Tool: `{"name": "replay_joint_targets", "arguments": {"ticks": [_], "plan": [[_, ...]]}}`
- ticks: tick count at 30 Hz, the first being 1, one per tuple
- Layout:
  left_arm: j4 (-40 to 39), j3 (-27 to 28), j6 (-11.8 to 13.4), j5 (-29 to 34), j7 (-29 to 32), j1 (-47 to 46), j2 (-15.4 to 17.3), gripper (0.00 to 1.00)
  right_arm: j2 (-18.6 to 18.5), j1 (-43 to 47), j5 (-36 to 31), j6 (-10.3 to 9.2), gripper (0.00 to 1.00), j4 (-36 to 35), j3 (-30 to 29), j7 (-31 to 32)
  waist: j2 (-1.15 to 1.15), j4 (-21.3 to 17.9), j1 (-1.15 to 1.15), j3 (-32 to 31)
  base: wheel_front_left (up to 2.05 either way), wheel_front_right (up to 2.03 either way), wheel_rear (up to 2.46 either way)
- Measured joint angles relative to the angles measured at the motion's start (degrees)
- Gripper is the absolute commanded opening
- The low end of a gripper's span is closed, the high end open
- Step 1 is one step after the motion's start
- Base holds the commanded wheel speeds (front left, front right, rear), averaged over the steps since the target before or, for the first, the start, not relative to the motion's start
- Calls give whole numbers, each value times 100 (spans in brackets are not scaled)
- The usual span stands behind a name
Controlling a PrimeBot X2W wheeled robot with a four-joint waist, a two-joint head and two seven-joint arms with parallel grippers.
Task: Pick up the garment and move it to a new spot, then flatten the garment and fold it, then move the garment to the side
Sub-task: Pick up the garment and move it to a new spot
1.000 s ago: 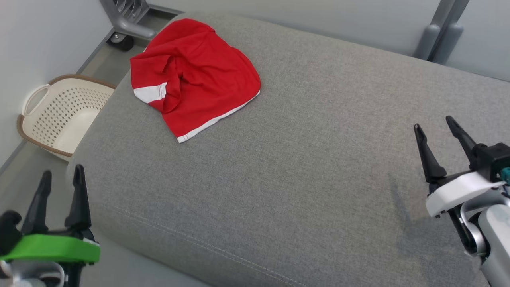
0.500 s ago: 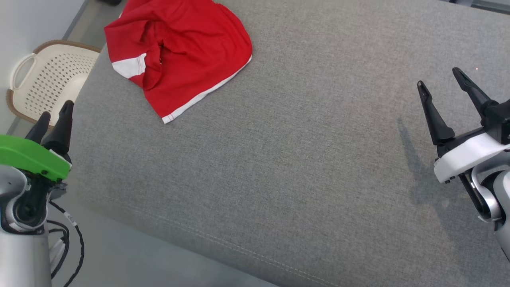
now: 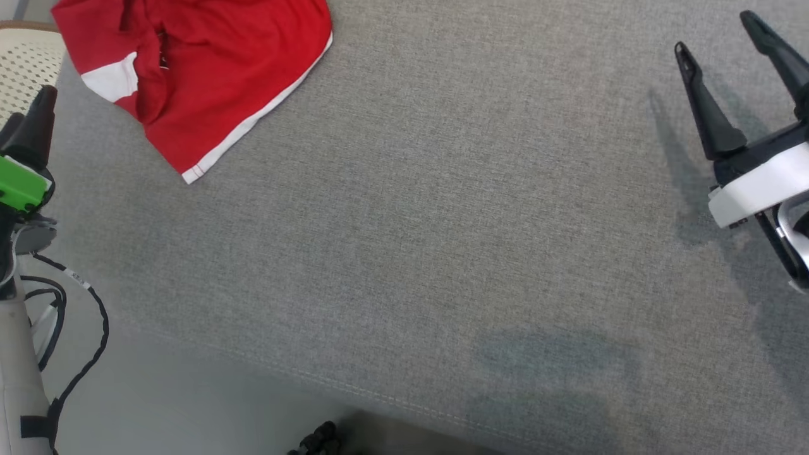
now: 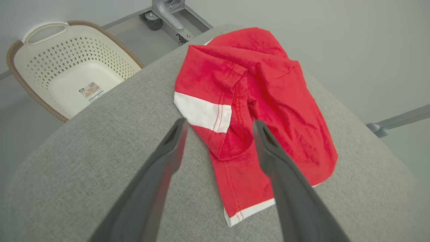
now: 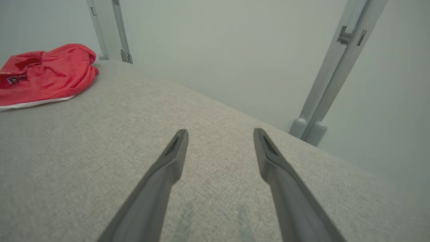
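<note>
**Hovering with both grippers empty near a crumpled red garment**

Lying in a loose heap on a grey cushion, the red garment with white trim is sitting just ahead of the left gripper. In the left wrist view, cloth is showing between and beyond its two dark fingers. Those fingers are standing wide apart and are gripping nothing.

The right gripper is hanging over bare cushion, with the garment lying well off to its left. Its fingers are also spread and empty. A cream basket is standing on the floor, off to the left gripper's left, past the cushion's edge.

The garment is looking soft, light and limp, so it is likely to sag and drape once lifted rather than hold any shape. A folded-over sleeve with a white band is forming a raised ridge closest to the left gripper's fingertips, and that is seeming the easiest place to pinch. The white hem, nearer the gripper's base, is lying flat against the cushion and is looking harder to get under.
</note>
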Motion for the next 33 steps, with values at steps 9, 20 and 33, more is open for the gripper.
{"name": "replay_joint_targets", "arguments": {"ticks": [9, 20, 33], "plan": [[293, 37, 45, -152, -9, -654, -193, 100, -359, -377, -154, -34, 100, -469, -363, 252, 0, -245, 0, 739, 0, 0, 0], [881, -41, 7, -122, -310, -1103, -325, 87, -616, -695, -250, -35, 100, -803, -597, 368, 0, -320, 1, 1561, 0, 0, 0], [1182, -205, -419, -124, -467, -1577, -332, 0, -634, -796, -268, -87, 100, -777, -691, 257, 0, -237, 1, 1657, 0, 0, 0]]}}
